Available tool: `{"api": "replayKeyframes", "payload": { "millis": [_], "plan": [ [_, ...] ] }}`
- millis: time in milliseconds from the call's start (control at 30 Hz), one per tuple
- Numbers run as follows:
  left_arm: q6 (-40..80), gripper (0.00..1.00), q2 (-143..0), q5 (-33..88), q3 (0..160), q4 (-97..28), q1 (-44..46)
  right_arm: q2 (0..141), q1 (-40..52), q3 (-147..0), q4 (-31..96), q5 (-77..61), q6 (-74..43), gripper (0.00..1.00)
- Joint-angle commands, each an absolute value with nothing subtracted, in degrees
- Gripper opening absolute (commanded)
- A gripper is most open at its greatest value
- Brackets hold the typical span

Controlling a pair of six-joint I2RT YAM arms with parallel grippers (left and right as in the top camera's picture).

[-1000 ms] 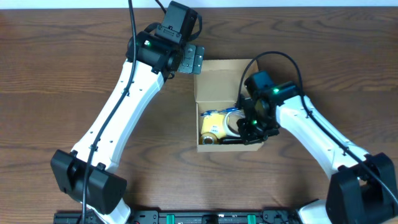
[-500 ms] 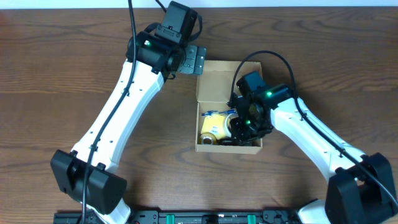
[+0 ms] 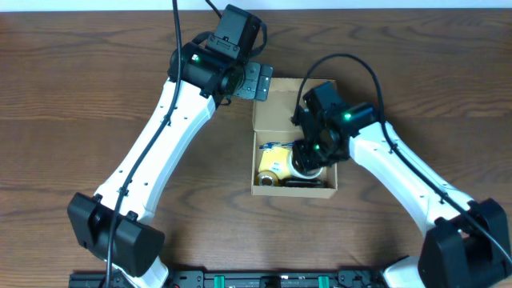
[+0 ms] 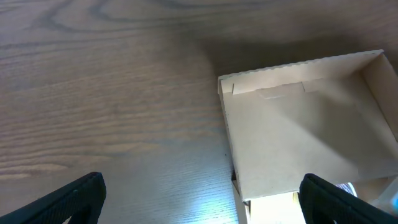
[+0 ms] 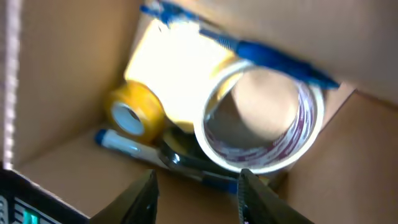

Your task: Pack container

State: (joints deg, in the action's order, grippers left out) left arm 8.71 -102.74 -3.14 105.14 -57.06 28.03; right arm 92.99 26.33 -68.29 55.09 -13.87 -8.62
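The tan cardboard container (image 3: pixel 320 189) sits mid-table with its flap lid (image 3: pixel 284 100) standing open at the far side. Inside lie a yellow tape roll (image 3: pixel 276 167), a white tape roll (image 5: pixel 261 118), a yellow pad (image 5: pixel 132 112), blue pens (image 5: pixel 273 56) and a dark tool. My right gripper (image 3: pixel 310 164) is open and empty above the box interior; in the right wrist view its fingers (image 5: pixel 140 199) hang over the box's inner wall, just below the white roll. My left gripper (image 3: pixel 254 80) is open and empty by the lid's far left corner (image 4: pixel 225 86).
Brown wooden table (image 3: pixel 72 104) all around the container. A pale wall strip runs along the table's far edge. My left arm stretches diagonally from the front left; my right arm comes from the front right.
My right gripper has moved left and away from the box's front right corner, over the box interior. My left gripper has shifted slightly right toward the lid.
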Motion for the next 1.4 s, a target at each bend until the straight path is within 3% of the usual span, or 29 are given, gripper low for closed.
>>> {"api": "replayKeyframes", "payload": {
  "millis": [0,300,433,467,700,1000,1167,1233,1367],
  "plan": [
    [7.7,1.0,-101.9,-3.0,106.1,-57.4,28.0,93.0,26.7,-70.0,55.0,-13.5,-9.2,0.4],
    [6.3,1.0,-101.9,-3.2,106.1,-56.8,28.0,93.0,26.7,-70.0,55.0,-13.5,-9.4,0.34],
    [6.1,1.0,-101.9,-3.6,106.1,-56.8,28.0,93.0,26.7,-70.0,55.0,-13.3,-9.4,0.41],
    [6.0,0.95,-101.9,-3.6,106.1,-56.8,28.0,93.0,26.7,-70.0,55.0,-13.3,-9.4,0.41],
    [5.7,0.95,-101.9,-3.6,106.1,-55.8,28.0,93.0,26.7,-70.0,55.0,-9.9,-9.6,0.4],
    [5.7,0.95,-101.9,-3.5,106.1,-55.7,28.0,97.0,26.5,-70.0,53.8,-7.9,-10.7,0.33],
    [4.8,0.95,-101.9,-3.4,106.1,-56.8,28.0,102.0,26.5,-70.0,52.3,-7.9,-10.7,0.19],
    [4.6,0.95,-101.9,-3.4,106.1,-57.7,28.0,102.2,26.5,-70.0,51.6,-7.9,-10.7,0.2],
    [4.7,0.95,-101.9,-3.4,106.1,-59.0,27.9,102.2,25.4,-70.3,51.3,-7.9,-10.7,0.33]
  ]
}}
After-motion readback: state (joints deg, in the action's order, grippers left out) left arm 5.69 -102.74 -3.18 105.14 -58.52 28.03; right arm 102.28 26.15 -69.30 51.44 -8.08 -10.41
